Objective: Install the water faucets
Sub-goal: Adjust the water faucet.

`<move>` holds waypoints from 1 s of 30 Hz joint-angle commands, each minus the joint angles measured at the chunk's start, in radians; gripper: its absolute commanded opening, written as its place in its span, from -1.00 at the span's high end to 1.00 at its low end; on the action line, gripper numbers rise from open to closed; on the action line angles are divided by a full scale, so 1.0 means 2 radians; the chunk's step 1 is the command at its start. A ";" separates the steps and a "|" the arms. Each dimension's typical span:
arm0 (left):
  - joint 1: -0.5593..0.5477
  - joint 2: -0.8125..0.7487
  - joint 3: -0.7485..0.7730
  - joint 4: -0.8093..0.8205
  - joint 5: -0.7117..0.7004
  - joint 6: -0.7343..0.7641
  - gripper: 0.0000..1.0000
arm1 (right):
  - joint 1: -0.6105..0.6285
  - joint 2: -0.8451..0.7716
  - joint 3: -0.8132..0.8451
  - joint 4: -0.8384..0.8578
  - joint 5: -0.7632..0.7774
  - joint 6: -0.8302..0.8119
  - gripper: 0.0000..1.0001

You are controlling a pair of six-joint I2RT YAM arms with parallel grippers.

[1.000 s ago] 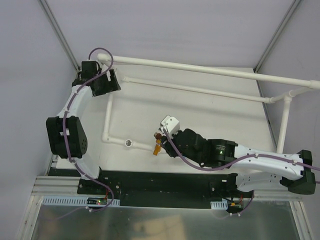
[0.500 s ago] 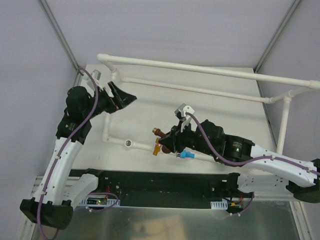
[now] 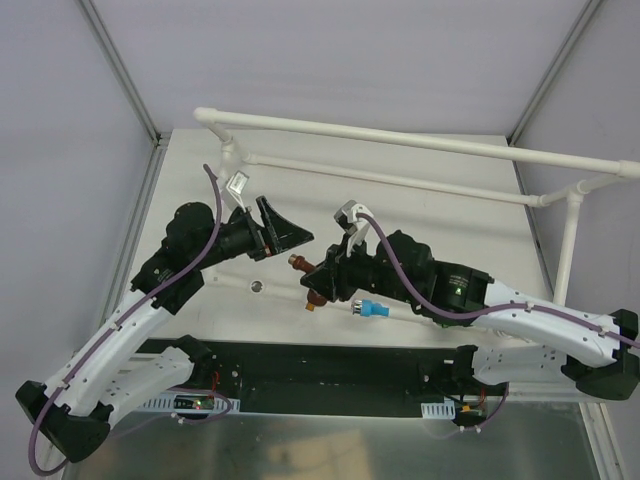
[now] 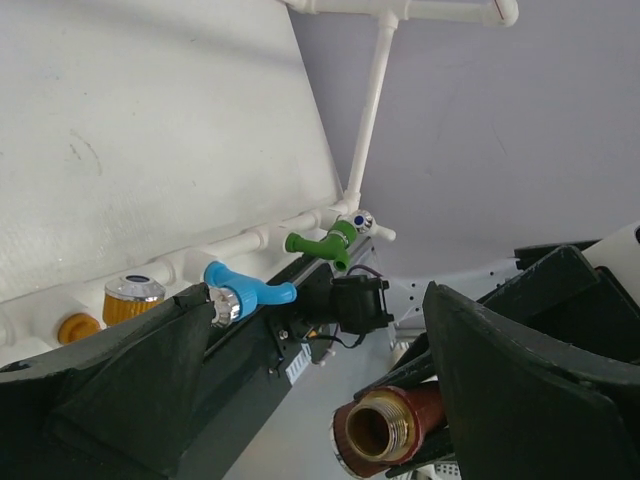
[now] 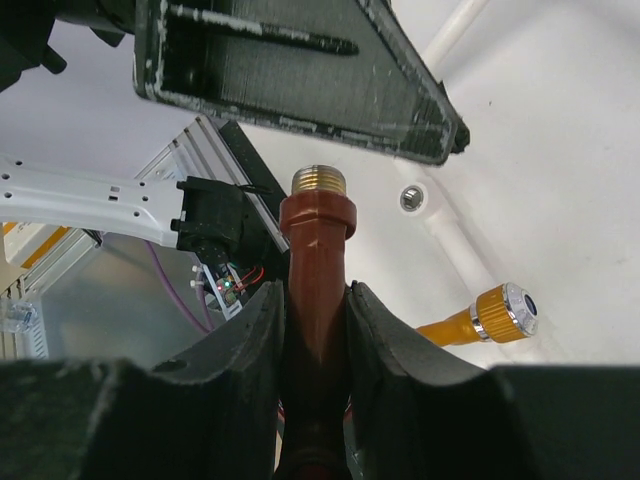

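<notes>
Overhead view of two arms meeting above a white counter (image 3: pixel 420 215). Your right hand (image 3: pixel 320 280) is clenched on the brown faucet (image 3: pixel 303 268), gripping its body and holding it off the counter with the brass threaded end pointing at your left hand (image 3: pixel 283 235). The left hand is spread wide and holds nothing, its fingers just beside that brass end.

The blue faucet (image 3: pixel 372 308) and orange faucet (image 3: pixel 312 305) sit on the near run of the white pipe frame (image 3: pixel 400 138). The green faucet (image 4: pixel 325 242) shows clearly only in the left wrist view, further along. An open socket (image 3: pixel 259 287) in the pipe waits just below the hands (likely the brown one's place).

Risks: the two hands are close, so a careless approach could knock the faucet askew in its grip. If the left hand closes on the thread, it may twist the faucet or pull it loose. A tilted entry into the socket could cross the thread.
</notes>
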 commanded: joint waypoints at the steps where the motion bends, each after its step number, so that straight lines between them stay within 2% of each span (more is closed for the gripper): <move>1: -0.025 -0.004 -0.006 0.034 -0.029 -0.018 -0.78 | -0.006 0.000 0.030 0.032 0.008 0.010 1.00; 16: -0.076 -0.027 -0.055 0.035 -0.061 -0.028 -0.75 | -0.009 -0.042 0.019 0.063 0.093 0.000 1.00; 24: -0.076 -0.031 -0.058 0.036 -0.074 -0.032 -0.76 | -0.011 -0.037 0.012 0.062 0.093 0.004 1.00; 30: -0.075 -0.034 -0.053 0.036 -0.102 -0.071 -0.83 | -0.010 -0.029 0.003 0.057 0.090 0.007 1.00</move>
